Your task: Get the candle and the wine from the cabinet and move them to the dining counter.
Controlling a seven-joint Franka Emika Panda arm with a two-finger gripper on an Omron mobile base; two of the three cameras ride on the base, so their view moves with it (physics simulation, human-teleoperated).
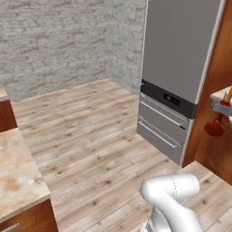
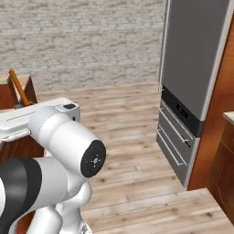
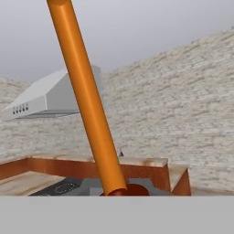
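the hand [image 1: 222, 106] is gripping the candle [image 3: 87, 98] tight, and the candle is leaning toward 11 o'clock in the hand view. past it a surface [image 3: 137, 161] is sitting under a grey hood [image 3: 50, 97].

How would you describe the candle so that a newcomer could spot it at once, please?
Start at the tall grey refrigerator; just right of it, at the picture's edge, the candle hangs in the gripper. Its thin orange taper and dark red flared holder are unlike anything nearby.
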